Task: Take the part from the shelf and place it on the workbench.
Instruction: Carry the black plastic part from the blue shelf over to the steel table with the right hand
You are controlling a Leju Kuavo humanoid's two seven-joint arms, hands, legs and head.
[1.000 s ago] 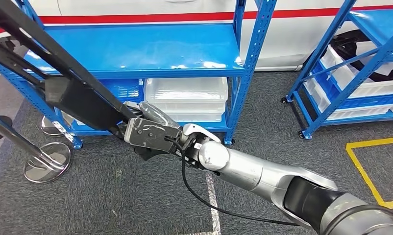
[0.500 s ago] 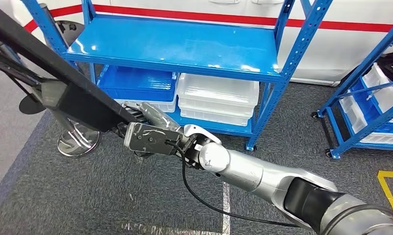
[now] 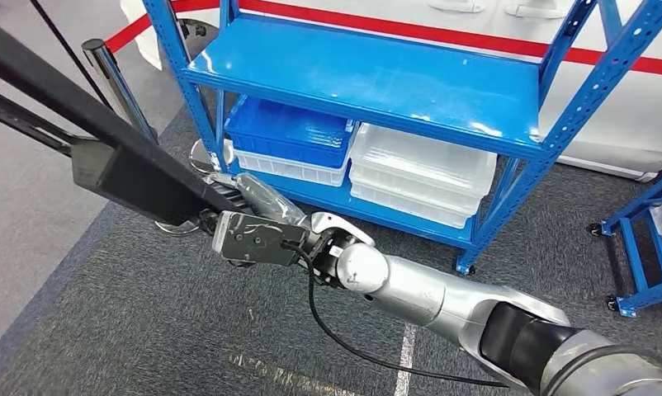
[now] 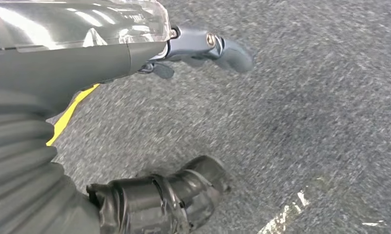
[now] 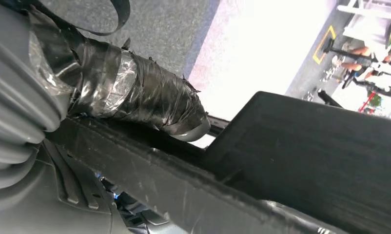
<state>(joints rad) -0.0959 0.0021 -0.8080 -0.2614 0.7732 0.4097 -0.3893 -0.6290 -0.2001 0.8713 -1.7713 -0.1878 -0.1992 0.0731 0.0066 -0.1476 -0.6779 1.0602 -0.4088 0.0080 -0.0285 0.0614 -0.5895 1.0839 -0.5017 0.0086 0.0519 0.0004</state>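
Note:
A long black part (image 3: 121,165) runs from the upper left of the head view down to my right hand (image 3: 249,231), which grips its near end above the grey carpet. In the right wrist view the same black part (image 5: 305,151) lies across the palm, with the taped thumb (image 5: 135,97) pressed over it. My left hand (image 4: 184,44) hangs over the carpet with its fingers apart and nothing in it.
A blue metal shelf rack (image 3: 369,78) stands just behind the hand, with a blue bin (image 3: 286,132) and clear stacked bins (image 3: 418,169) on its bottom level. A chrome barrier post (image 3: 117,82) stands to its left. Another blue rack (image 3: 650,247) is at the right edge.
The whole view has swung left, so the shelf now sits further right and the yellow floor marking is out of the picture. My right hand still holds the black part the same way.

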